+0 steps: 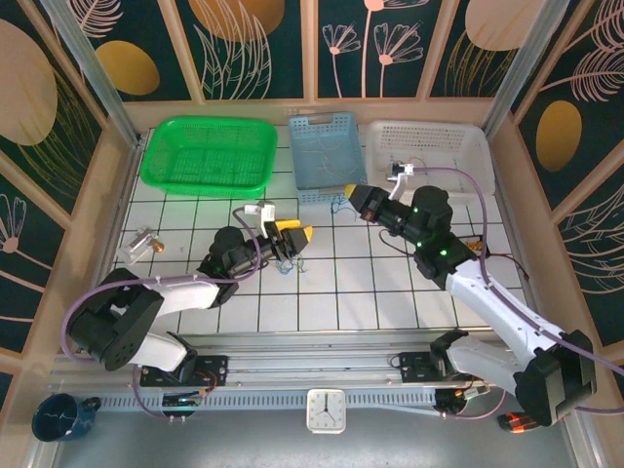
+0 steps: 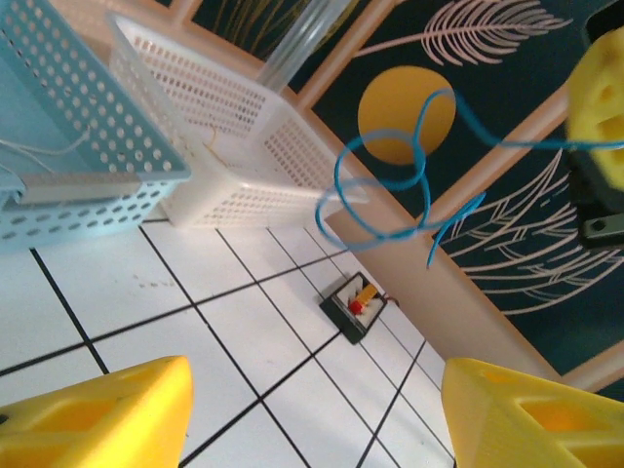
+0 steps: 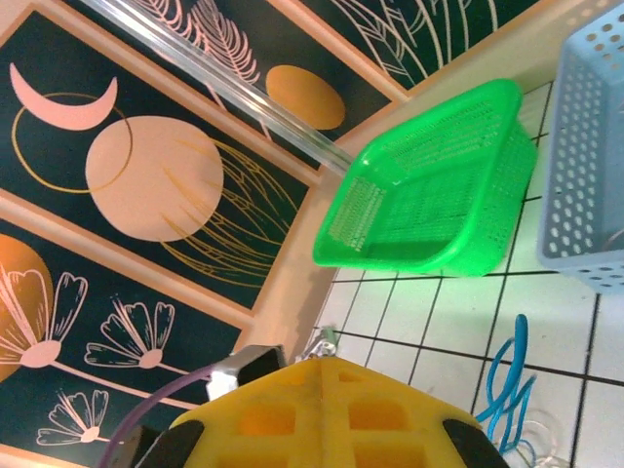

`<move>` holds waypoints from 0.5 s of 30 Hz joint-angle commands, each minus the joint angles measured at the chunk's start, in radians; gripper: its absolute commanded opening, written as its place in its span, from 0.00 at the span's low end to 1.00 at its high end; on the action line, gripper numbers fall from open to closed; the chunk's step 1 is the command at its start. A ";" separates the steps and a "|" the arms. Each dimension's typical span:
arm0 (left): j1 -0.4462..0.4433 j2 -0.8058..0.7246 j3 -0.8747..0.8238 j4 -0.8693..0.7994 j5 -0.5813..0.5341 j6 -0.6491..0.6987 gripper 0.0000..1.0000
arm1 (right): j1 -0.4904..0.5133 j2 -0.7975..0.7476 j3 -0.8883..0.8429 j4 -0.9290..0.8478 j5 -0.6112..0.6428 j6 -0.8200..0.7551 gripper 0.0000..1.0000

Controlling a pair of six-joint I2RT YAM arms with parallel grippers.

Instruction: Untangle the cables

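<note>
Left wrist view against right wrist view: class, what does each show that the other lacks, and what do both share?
Left wrist, not right wrist: white basket, black tray, left claw standing open. Right wrist, not left wrist: green basket, pink moon painted on the wall. Both: blue basket, blue cable, white tiled table.

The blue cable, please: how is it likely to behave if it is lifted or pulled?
Probably floppy: the blue cable hangs in loose loops in the air. Likely very light, being so thin. Its curls may well snag on each other when pulled.
</note>
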 commanded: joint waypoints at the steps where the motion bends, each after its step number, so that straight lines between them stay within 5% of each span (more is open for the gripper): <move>1: -0.001 0.030 0.028 0.090 0.076 0.008 0.68 | 0.058 -0.033 0.021 0.073 0.116 0.047 0.00; 15: -0.043 0.091 0.081 0.196 0.068 0.026 0.69 | 0.204 -0.038 -0.021 0.219 0.418 0.187 0.00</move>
